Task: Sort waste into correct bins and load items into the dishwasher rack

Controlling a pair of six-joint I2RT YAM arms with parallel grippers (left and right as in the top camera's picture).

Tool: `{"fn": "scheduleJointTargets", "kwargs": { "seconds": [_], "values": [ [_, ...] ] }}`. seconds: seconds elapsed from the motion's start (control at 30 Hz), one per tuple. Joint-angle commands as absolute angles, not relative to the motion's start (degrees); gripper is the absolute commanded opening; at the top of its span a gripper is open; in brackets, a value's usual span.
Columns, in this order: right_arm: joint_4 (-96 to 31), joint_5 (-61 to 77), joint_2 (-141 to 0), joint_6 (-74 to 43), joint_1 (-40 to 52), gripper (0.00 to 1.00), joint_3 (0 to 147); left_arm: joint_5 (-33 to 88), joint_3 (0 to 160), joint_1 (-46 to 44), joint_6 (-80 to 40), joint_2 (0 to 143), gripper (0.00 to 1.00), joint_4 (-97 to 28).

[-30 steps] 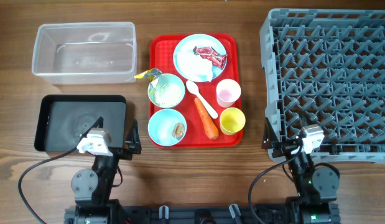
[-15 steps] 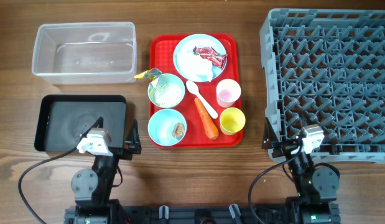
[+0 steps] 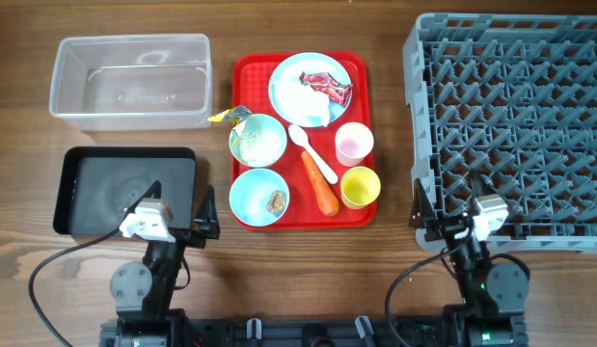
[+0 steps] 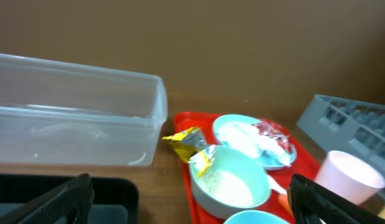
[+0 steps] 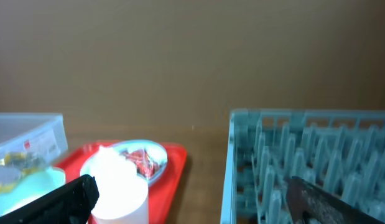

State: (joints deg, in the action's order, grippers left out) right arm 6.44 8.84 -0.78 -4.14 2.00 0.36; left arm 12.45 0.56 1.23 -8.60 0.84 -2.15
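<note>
On red tray [image 3: 248,82], two bowls [image 3: 278,128] [image 3: 248,187], two cups [image 3: 354,145] [image 3: 360,186], possibly rice [image 3: 259,146]

Clear tub [image 4: 74,118], yellow wrapper [image 4: 186,140], rice bowl [image 4: 232,180], red tray [image 4: 190,186]

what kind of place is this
Likely a lab table staged for dish clearing: a grey dishwasher rack, a red tray of used dishes, a clear tub and black tray as bins.
</note>
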Motion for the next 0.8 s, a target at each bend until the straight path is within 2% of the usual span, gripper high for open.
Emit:
{"fn": "scheduleJointTargets", "kwargs": {
  "seconds": [0.0,0.1,0.3,0.57,0.7,0.77],
  "values": [
    [9.6,14.1,-0.3,-3.2,2.3,1.00,1.2,21.8,0.4,1.5,-10.8,0.4,1.00,-2.0],
    [9.1,16.2,-0.4,-3.1,2.3,1.00,5.7,22.9,2.4,1.5,-15.5,0.8,1.00,-4.7],
    [-0.5,18.4,-9.0,-2.2,2.3,1.00,21.9,22.9,14.8,1.5,-12.1,10.9,1.00,-10.8],
    [-21.8,22.9,-35.4,1.7,2.3,1.00,50.9,22.9,40.9,1.4,-9.1,42.2,1.00,-22.9],
    [-35.2,24.5,-48.9,1.4,2.3,1.00,64.9,22.7,60.8,1.3,-9.2,63.4,1.00,-38.8],
    [-35.5,25.4,-52.5,1.3,2.3,1.00,66.7,22.8,68.1,1.3,-9.3,71.5,1.00,-44.3]
  ]
}}
